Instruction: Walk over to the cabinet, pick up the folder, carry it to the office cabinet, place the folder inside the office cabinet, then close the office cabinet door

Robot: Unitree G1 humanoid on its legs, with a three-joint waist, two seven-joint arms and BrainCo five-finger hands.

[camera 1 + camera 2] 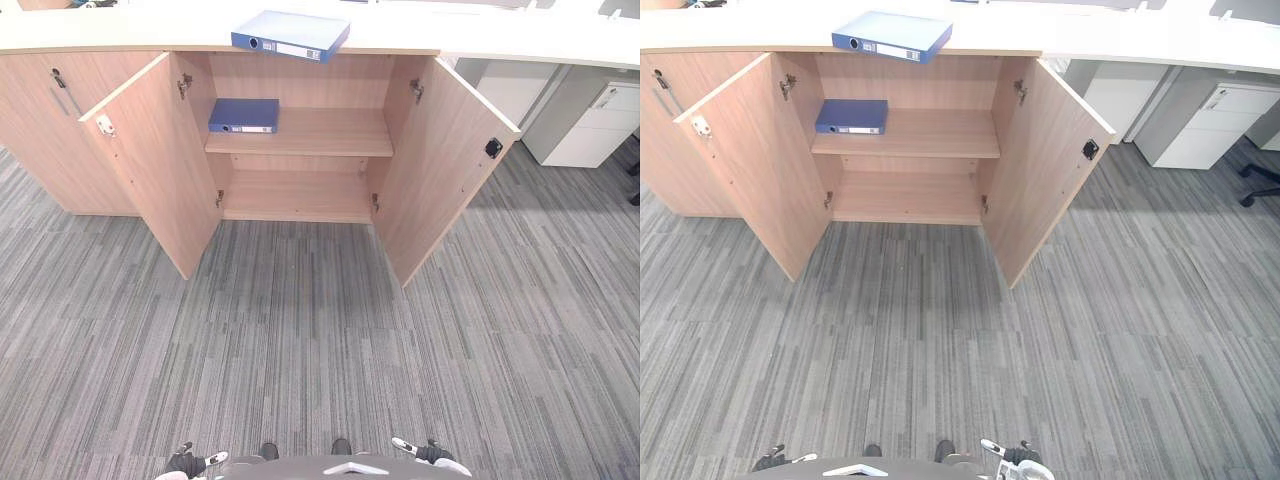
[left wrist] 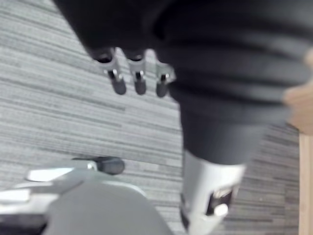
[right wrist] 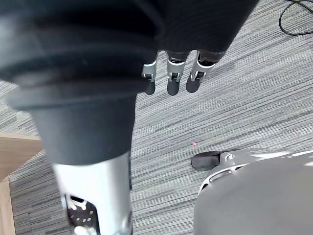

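A blue folder (image 1: 290, 35) lies flat on the pale countertop (image 1: 120, 35), above the open cabinet. A second blue folder (image 1: 244, 115) rests on the left of the cabinet's middle shelf (image 1: 320, 132). Both wooden doors stand wide open, the left door (image 1: 150, 160) and the right door (image 1: 440, 160). The cabinet is a few steps ahead of me across grey carpet. My left hand (image 1: 190, 462) and right hand (image 1: 430, 455) hang low at my sides, far from the folders. In the wrist views the left hand's fingers (image 2: 139, 81) and the right hand's fingers (image 3: 168, 78) hang relaxed, holding nothing.
A closed cabinet door with a metal handle (image 1: 62, 90) adjoins on the left. A white drawer unit (image 1: 590, 120) stands under the desk at the right, with a chair base (image 1: 1260, 180) beyond it. Striped grey carpet (image 1: 320, 340) stretches between me and the cabinet.
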